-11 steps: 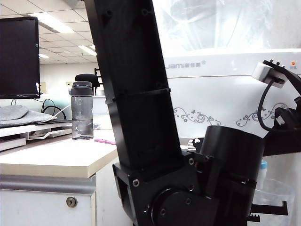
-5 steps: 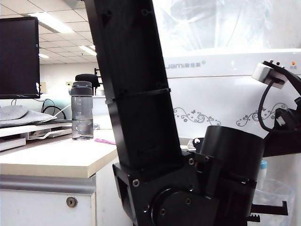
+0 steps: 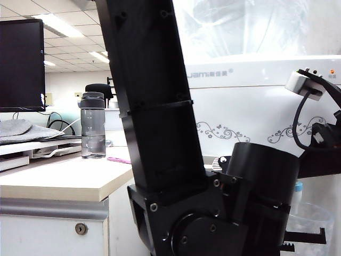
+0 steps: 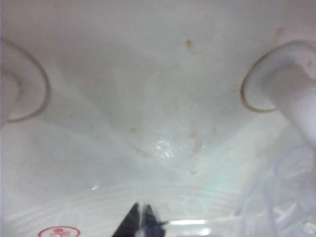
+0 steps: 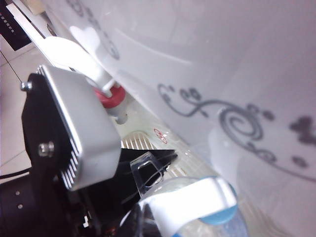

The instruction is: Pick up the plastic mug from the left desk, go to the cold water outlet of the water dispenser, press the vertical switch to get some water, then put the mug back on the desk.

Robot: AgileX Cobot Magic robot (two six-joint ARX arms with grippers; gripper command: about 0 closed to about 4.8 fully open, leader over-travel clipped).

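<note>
Exterior view: a black arm (image 3: 154, 106) fills the middle. To its left stands the bench (image 3: 58, 184), carrying a grey bottle (image 3: 92, 126). Behind the arm is the white dispenser (image 3: 250, 106). At lower right the mug (image 3: 315, 218) sits below the blue-collared tap (image 3: 298, 188), with a black end effector finger (image 3: 305, 237) at its side.

Left wrist view: the left end effector (image 4: 140, 223) has its tips pressed together, holding the mug's clear handle, close to the dispenser's white recess. A white tap (image 4: 296, 86) projects nearby.

Right wrist view: the left end effector pinches the mug's clear handle (image 5: 147, 174). The blue-collared tap (image 5: 217, 210) with its lever (image 5: 190, 202) sits over the mug; the red-collared tap (image 5: 109, 95) lies beyond.
</note>
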